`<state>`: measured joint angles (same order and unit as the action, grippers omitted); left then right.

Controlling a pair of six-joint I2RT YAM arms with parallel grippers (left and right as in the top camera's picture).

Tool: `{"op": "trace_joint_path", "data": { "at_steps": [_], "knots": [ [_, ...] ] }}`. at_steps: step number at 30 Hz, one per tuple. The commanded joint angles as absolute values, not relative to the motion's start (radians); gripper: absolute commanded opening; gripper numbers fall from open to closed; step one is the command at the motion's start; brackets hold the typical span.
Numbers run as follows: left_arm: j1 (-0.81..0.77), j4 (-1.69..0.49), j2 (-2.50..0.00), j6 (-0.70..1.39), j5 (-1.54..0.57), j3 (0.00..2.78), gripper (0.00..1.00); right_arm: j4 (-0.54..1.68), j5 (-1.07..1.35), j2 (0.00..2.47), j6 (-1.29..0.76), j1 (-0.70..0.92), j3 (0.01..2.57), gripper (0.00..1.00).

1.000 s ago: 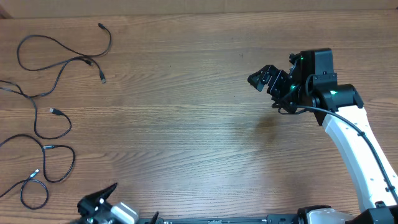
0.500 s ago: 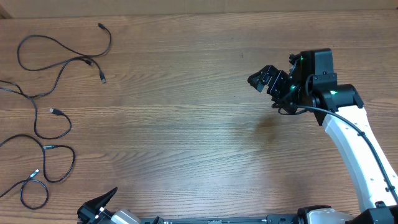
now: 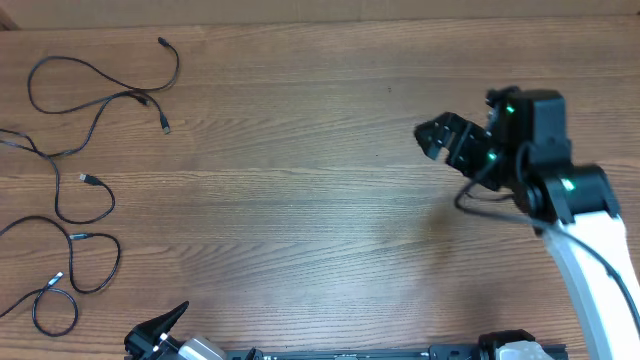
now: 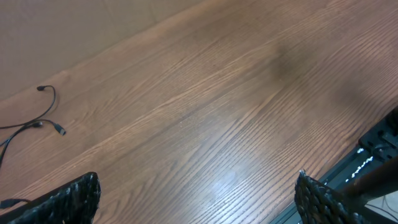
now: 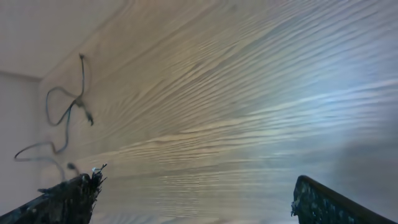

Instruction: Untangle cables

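Several thin black cables lie spread out on the wooden table's far left side: one looping at the top (image 3: 176,65), one in the middle (image 3: 112,200) and one lower down (image 3: 119,262). They look loosely laid, and some run off the left edge. My right gripper (image 3: 435,135) hovers open over bare wood at the right, far from them. My left gripper (image 3: 160,335) sits open at the front edge, just right of the lowest loop. The left wrist view shows a cable end (image 4: 38,123) far ahead of the open left gripper (image 4: 196,202). The right wrist view shows cables (image 5: 79,99) far beyond the open right gripper (image 5: 199,199).
The wooden table (image 3: 300,200) fills the overhead view. A black rail (image 4: 373,155) runs along its front edge. The right arm's white link (image 3: 590,250) reaches in from the lower right.
The right arm has swung a little to the right and up, its gripper still open. The left gripper drew back toward the front edge earlier and now holds still.
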<state>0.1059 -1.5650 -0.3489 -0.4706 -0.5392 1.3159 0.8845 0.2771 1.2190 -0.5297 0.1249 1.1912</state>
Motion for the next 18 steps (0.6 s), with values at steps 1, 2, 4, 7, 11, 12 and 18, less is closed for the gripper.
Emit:
{"op": "trace_joint_path", "data": {
  "at_steps": [1,2,4,7,11,12,18],
  "knots": [
    [0.102,-1.567,-0.343,-0.468,-0.551,1.328,1.00,0.937,0.126,1.109,-0.514,0.123,1.222,1.00],
    [0.102,-1.567,-0.343,-0.468,-0.551,1.328,1.00,0.960,0.113,1.083,-0.514,0.123,1.222,1.00],
    [0.102,-1.567,-0.343,-0.468,-0.551,1.328,1.00,1.004,0.099,1.035,-0.514,0.123,1.222,1.00],
    [0.102,-1.567,-0.343,-0.468,-0.551,1.328,1.00,1.066,0.078,0.957,-0.514,0.123,1.221,1.00],
    [0.102,-1.567,-0.343,-0.468,-0.551,1.328,1.00,1.111,0.043,0.853,-0.514,0.123,1.211,1.00],
    [0.102,-1.567,-0.343,-0.467,-0.551,1.328,1.00,1.121,0.033,0.833,-0.513,0.123,1.209,1.00],
    [0.102,-1.567,-0.343,-0.467,-0.551,1.328,1.00,1.147,-0.010,0.794,-0.514,0.123,1.203,1.00]
  ]
}}
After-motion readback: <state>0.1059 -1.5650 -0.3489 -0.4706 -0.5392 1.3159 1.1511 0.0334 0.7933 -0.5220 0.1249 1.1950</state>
